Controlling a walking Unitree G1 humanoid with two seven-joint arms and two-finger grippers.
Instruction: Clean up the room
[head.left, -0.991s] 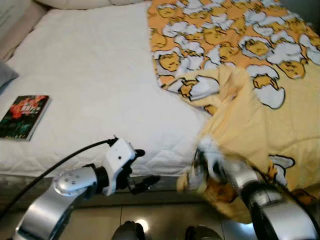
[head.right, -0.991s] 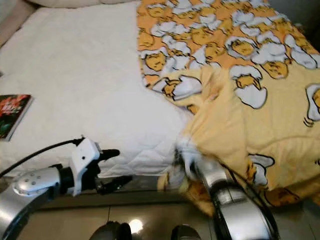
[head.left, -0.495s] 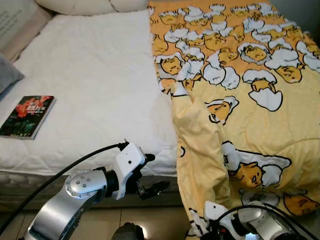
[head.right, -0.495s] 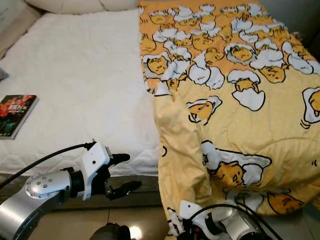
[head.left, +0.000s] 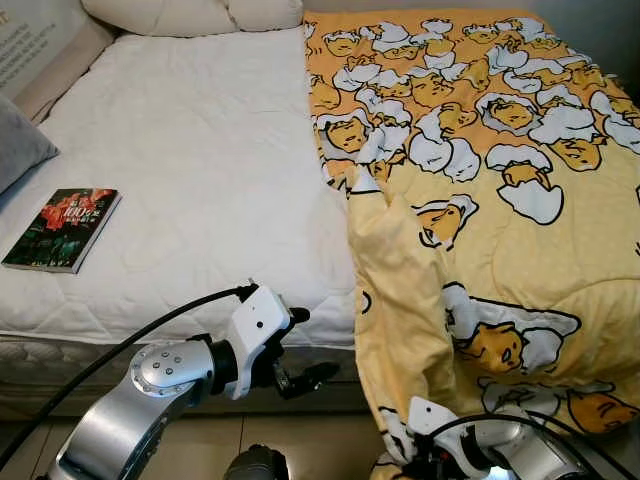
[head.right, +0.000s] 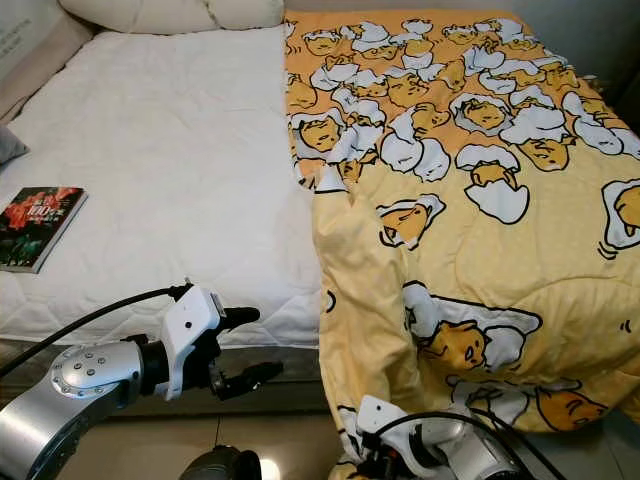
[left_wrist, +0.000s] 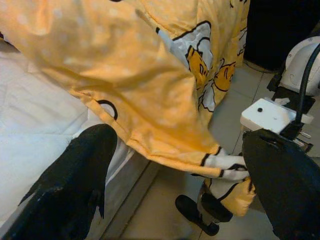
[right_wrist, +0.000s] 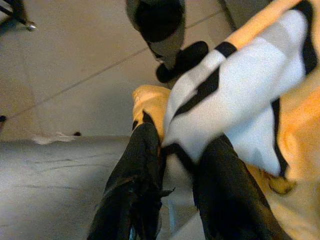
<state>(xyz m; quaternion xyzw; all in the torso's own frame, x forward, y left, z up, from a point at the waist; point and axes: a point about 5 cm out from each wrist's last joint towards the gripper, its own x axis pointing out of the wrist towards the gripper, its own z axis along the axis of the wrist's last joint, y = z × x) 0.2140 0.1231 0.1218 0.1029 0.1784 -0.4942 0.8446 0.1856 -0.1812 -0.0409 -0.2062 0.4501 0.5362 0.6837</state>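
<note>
Head views: I see the yellow blanket (head.left: 480, 200) covering the bed's (head.left: 200, 180) right half, a book (head.left: 62, 229) lying left. Left wrist view: left gripper (left_wrist: 175, 185) jaws apart, empty. Right wrist view: right gripper (right_wrist: 175, 150) jaws clamp the blanket's corner.

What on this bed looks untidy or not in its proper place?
The yellow duvet covers only the right half of the mattress, its near corner hanging off, pinched in the right gripper. A book lies loose near the left edge.

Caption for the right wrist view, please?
Right gripper pinching the corner of the yellow egg-print blanket above the tiled floor.
</note>
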